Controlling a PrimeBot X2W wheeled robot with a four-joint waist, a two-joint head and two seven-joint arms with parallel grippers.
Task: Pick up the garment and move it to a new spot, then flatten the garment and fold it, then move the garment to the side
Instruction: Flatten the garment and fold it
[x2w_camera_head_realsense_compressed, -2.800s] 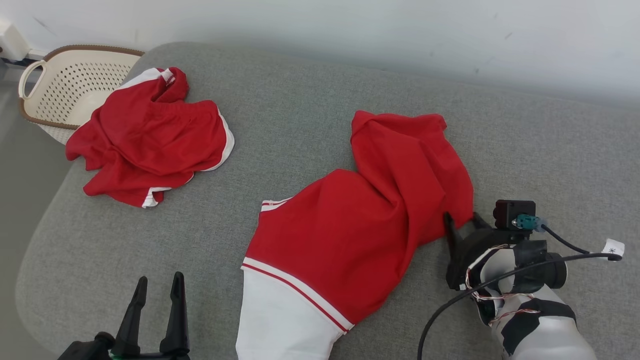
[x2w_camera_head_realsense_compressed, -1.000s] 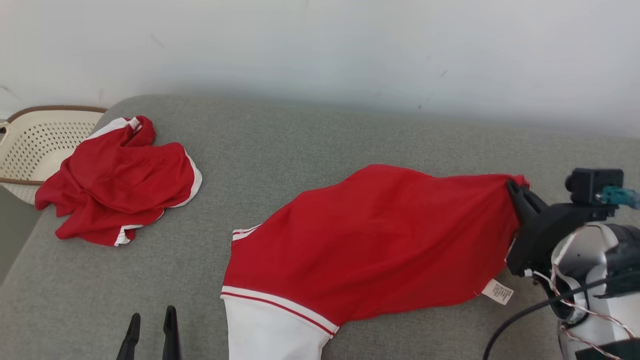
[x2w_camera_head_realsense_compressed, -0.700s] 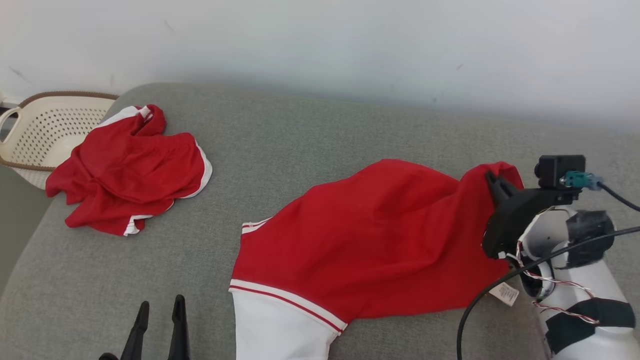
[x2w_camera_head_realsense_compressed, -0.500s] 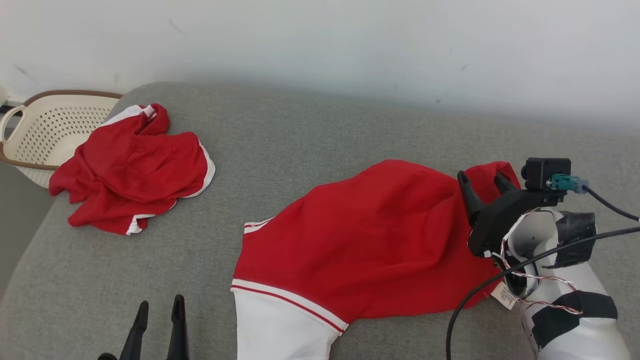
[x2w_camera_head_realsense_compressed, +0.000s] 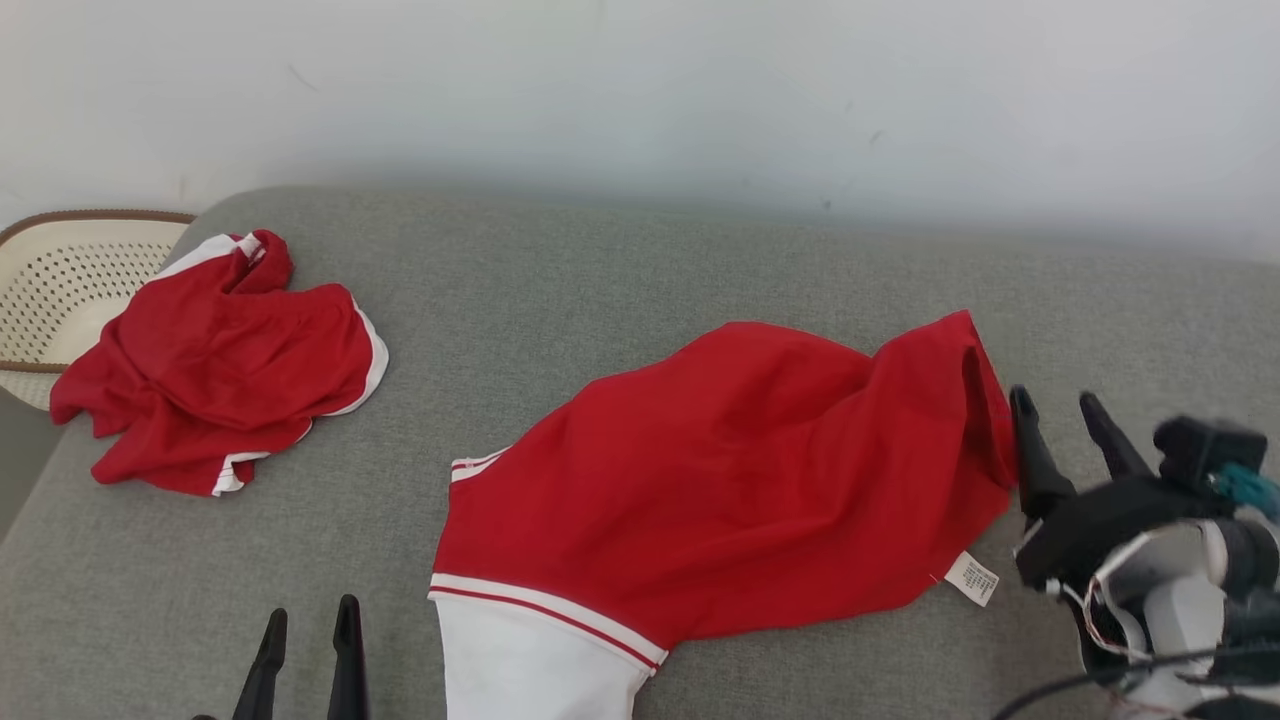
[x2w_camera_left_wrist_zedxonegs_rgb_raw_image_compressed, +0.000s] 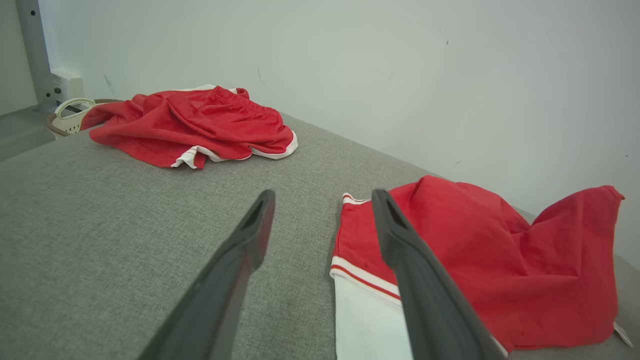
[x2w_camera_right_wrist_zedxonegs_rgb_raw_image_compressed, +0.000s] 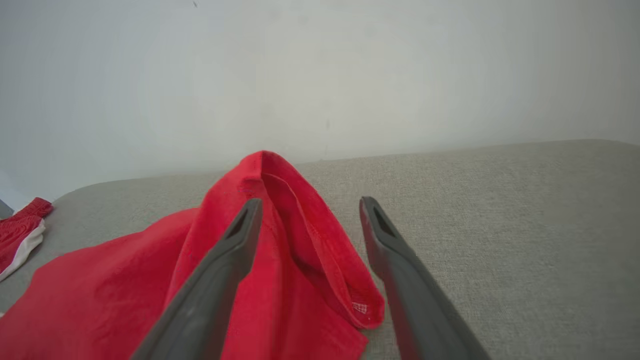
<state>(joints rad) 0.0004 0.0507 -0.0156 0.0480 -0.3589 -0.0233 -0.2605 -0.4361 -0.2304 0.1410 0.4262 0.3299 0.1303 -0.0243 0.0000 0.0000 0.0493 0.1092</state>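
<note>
Garment (x2w_camera_head_realsense_compressed: 720, 490): red with a white lower panel, lying mostly spread on the grey sofa (x2w_camera_head_realsense_compressed: 600, 280), right hem ridged up, care label (x2w_camera_head_realsense_compressed: 972, 578) at the near right corner. Looks thin, light and floppy; pinched at 1 point it would likely sag and bunch. Best hold, I'd say: 2 hem corners, pulled taut. Right gripper (x2w_camera_head_realsense_compressed: 1060, 415) released, empty, just beside the raised hem. Left gripper (x2w_camera_head_realsense_compressed: 308, 612) spread, empty, near the white panel.
</note>
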